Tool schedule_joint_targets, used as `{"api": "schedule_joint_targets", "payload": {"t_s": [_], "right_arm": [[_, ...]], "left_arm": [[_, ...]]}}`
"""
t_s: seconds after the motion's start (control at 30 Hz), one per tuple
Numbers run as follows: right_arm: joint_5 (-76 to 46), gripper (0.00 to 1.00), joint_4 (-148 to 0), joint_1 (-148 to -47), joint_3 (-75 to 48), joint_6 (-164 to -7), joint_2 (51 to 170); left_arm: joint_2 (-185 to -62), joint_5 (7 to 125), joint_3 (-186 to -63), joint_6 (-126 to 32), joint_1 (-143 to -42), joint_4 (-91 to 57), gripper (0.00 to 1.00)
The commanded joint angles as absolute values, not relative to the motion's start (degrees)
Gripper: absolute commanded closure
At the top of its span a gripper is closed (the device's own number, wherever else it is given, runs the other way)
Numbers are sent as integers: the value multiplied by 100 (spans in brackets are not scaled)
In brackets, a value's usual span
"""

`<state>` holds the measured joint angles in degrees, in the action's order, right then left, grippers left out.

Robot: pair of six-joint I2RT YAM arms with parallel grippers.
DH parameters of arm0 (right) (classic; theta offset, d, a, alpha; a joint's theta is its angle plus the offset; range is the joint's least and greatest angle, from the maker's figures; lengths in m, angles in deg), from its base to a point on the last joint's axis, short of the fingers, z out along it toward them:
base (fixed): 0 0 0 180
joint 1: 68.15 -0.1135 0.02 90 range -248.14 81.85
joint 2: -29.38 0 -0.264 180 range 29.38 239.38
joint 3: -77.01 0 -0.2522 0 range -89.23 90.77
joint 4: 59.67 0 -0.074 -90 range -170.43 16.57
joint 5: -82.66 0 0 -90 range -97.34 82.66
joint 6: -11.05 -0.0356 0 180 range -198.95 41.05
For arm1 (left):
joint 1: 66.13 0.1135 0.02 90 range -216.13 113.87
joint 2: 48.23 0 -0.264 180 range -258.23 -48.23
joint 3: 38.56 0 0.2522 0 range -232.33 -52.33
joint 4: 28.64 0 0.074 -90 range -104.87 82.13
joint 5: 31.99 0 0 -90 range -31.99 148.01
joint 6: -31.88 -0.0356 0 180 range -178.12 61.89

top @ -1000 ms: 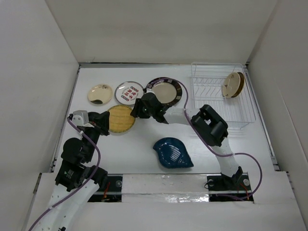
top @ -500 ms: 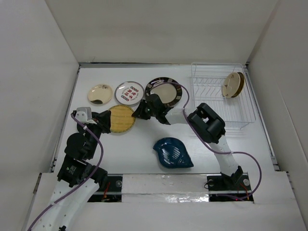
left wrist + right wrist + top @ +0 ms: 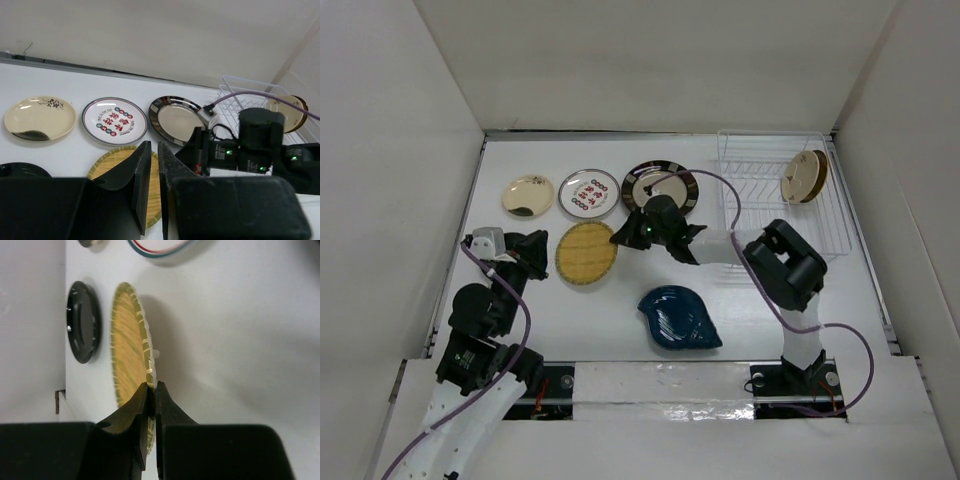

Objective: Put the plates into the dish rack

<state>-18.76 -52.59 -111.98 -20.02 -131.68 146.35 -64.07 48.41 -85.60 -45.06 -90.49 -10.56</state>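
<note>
Table (image 3: pixel 760 300): white surface. The top view shows seven of the eight plates and both grippers at once.
Dish rack (image 3: pixel 770 215): upper right of the top view. Two plates (image 3: pixel 805 176) stand on edge at its far right end. The left wrist view catches only part of the rack, at its right edge.
Back row: cream plate (image 3: pixel 528 195), white plate with red marks (image 3: pixel 589 192) and black-rimmed plate (image 3: pixel 660 187) lie flat side by side, upper centre-left of the top view. The left wrist view shows their patterns more clearly.
Blue leaf-shaped plate (image 3: pixel 678 318): flat, lower centre of the top view. It appears in that view only.
Woven yellow plate (image 3: pixel 587 252): centre left of the top view, in front of the back row, between the two grippers.
Right gripper (image 3: pixel 151 392): jaws clamped on the rim of the woven yellow plate. The right wrist view shows the rim pinched between the fingertips and the plate tilted, with shadow beneath it. In the top view the fingertips meet the plate's right rim.
Left gripper (image 3: pixel 154 165): jaws almost together, a narrow slit between them, nothing held. The woven yellow plate lies beyond and below the fingertips. In the top view the gripper sits just left of the plate, apart from its rim.
</note>
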Motion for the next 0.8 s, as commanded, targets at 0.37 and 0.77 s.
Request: {"api": "schedule_joint_targets", "payload": {"t_s": [0.37, 0.77], "right_arm": [[1609, 100, -6420, -8512, -2375, -10209, 10683], [3344, 100, -5919, -7175, -979, -6772, 11823]], "left_arm": [[-5650, 5406, -8616, -4449, -9030, -1285, 88], [-5131, 5327, -8625, -4423, -9232, -1197, 87]]}}
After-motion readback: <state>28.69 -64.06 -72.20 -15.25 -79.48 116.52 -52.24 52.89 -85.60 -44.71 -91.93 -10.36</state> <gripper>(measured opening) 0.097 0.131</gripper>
